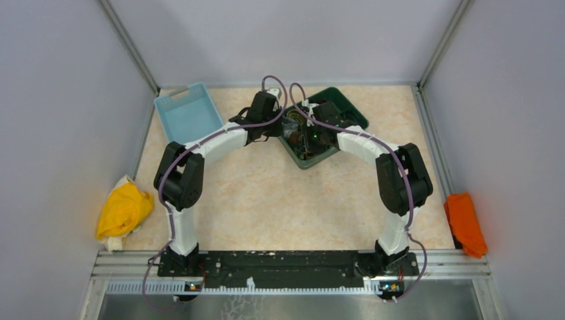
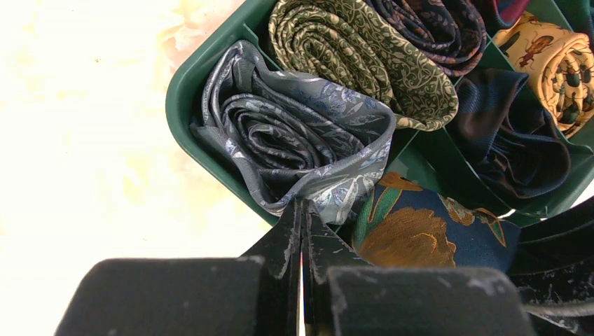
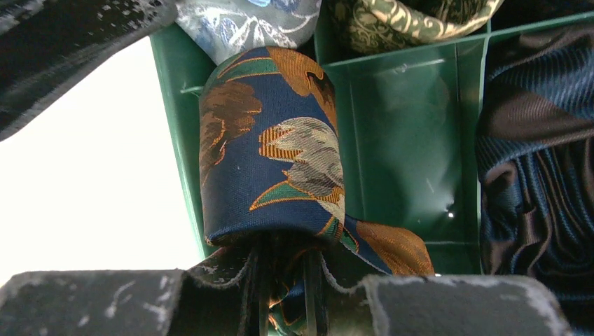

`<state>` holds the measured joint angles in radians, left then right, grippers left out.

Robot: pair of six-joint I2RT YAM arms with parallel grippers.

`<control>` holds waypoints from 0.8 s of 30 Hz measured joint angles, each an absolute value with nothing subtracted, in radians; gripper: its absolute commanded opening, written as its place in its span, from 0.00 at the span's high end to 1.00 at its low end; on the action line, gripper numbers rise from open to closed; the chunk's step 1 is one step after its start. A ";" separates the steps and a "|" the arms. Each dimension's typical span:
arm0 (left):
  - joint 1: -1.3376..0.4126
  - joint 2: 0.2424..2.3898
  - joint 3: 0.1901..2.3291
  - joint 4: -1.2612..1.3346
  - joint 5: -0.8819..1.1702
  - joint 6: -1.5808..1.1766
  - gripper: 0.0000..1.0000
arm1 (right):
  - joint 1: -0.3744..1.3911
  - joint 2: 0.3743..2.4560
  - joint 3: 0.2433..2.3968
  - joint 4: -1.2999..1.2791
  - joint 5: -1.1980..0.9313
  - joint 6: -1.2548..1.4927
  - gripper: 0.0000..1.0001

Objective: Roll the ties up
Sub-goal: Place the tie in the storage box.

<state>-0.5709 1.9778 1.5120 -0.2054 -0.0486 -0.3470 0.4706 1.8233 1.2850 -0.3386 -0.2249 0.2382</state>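
From above, both arms reach into a dark green divided plastic tray (image 1: 346,107) at the far side of the marbled beige desk (image 1: 280,193), and their bodies hide most of what lies in it. Only this view shows the pale blue plastic bin (image 1: 190,110), the crumpled yellow cloth (image 1: 123,210) and the orange cloth (image 1: 465,223).

The left wrist camera shows the tray's contents. There is a rolled grey paisley tie (image 2: 294,133), a rolled olive scroll-print tie (image 2: 364,56), a yellow beetle-print tie (image 2: 560,63) cut off at the edge, and a loose dark striped tie (image 2: 511,133). The left pincer (image 2: 302,217) is closed on nothing, its tips at the grey tie's edge; whether they touch it I cannot tell.

The right wrist camera shows the right pincer (image 3: 286,276) gripping a rolled navy necktie patterned with orange and teal (image 3: 273,147). It is at the tray's corner compartment, and whether it rests inside is unclear.
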 measured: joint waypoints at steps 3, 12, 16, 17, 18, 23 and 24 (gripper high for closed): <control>-0.565 1.967 1.491 -0.180 -0.027 -0.348 1.00 | 0.472 1.823 1.287 -0.364 -0.221 0.235 1.00; -0.557 1.966 1.491 -0.157 0.023 -0.353 1.00 | 0.497 1.901 1.418 -0.545 -0.169 0.198 1.00; -0.543 1.966 1.490 -0.156 0.028 -0.358 1.00 | 0.524 1.954 1.484 -0.617 -0.113 0.176 1.00; -0.538 1.966 1.489 -0.156 0.029 -0.360 1.00 | 0.530 1.965 1.498 -0.630 -0.101 0.173 1.00; -0.535 1.966 1.488 -0.156 0.029 -0.360 1.00 | 0.535 1.976 1.510 -0.641 -0.090 0.168 1.00; -0.514 1.954 1.463 -0.137 0.032 -0.364 1.00 | 0.558 2.038 1.588 -0.698 -0.054 0.153 1.00; -0.509 1.950 1.454 -0.131 0.033 -0.364 1.00 | 0.561 2.053 1.604 -0.707 -0.050 0.149 1.00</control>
